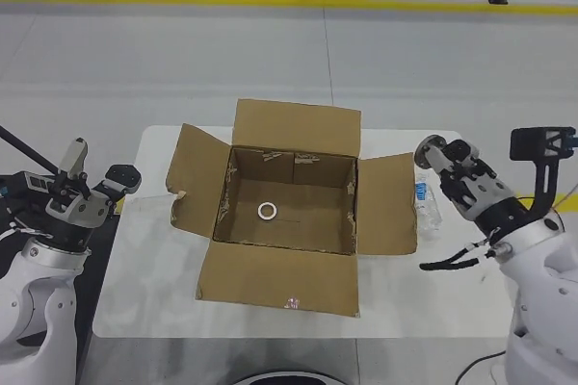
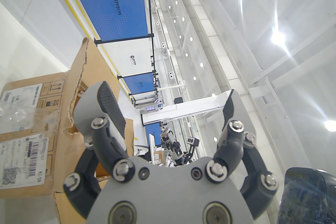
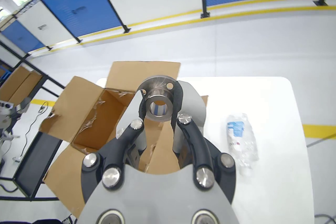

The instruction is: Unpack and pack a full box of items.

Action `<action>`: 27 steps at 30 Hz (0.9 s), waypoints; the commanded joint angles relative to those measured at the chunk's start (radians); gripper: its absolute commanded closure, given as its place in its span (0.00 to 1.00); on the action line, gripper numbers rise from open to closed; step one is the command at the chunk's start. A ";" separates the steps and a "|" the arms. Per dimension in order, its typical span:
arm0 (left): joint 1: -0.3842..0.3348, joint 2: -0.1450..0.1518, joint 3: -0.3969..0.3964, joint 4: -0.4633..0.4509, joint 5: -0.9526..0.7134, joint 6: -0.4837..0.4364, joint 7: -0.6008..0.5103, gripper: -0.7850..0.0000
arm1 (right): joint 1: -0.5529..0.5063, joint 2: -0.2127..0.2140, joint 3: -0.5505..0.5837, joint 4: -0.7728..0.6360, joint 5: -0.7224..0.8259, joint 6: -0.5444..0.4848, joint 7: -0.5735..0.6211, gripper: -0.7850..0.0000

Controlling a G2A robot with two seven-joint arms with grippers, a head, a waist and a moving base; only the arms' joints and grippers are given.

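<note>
An open cardboard box (image 1: 287,207) stands mid-table with all flaps spread; a white ring (image 1: 268,210) lies on its floor. My right gripper (image 3: 158,104) is shut on a metal flange fitting (image 3: 158,104) and hovers over the box's right flap (image 1: 389,204); from above the flange (image 1: 430,152) sits at the arm's tip. My left gripper (image 2: 168,107) is open, empty and tilted upward beside the box's left flap (image 2: 78,93), off the table's left edge (image 1: 72,173). A crushed clear plastic bottle (image 1: 425,207) lies on the table right of the box (image 3: 241,141).
The white table (image 1: 154,298) has free surface in front and to the left of the box. A dark finger of the left gripper sits at the table's left edge. A black frame with another box (image 3: 15,83) stands beyond the table.
</note>
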 commanded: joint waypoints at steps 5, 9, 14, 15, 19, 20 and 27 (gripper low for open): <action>0.000 0.000 0.000 0.000 0.000 0.000 0.000 0.00 | 0.035 0.010 -0.070 0.042 0.034 -0.130 0.052 1.00; 0.000 0.000 0.000 0.000 0.000 0.000 0.000 0.00 | 0.158 0.008 -0.221 0.154 0.013 -0.157 0.103 1.00; 0.000 0.000 0.000 0.000 0.000 0.000 0.000 0.00 | 0.356 -0.013 -0.456 0.347 -0.044 -0.140 0.139 1.00; 0.000 0.000 0.000 0.000 0.000 0.000 0.000 0.00 | 0.397 -0.020 -0.506 0.391 -0.056 -0.136 0.150 1.00; 0.000 0.000 0.000 0.000 0.000 0.000 0.000 0.00 | 0.580 -0.054 -0.723 0.588 -0.105 -0.191 0.277 1.00; 0.000 0.000 0.000 0.000 0.000 0.000 0.000 0.00 | 0.615 -0.066 -0.769 0.638 -0.109 -0.187 0.280 1.00; 0.000 0.000 0.000 0.000 0.000 0.000 0.000 0.00 | 0.786 -0.159 -1.018 0.954 -0.134 -0.113 0.294 1.00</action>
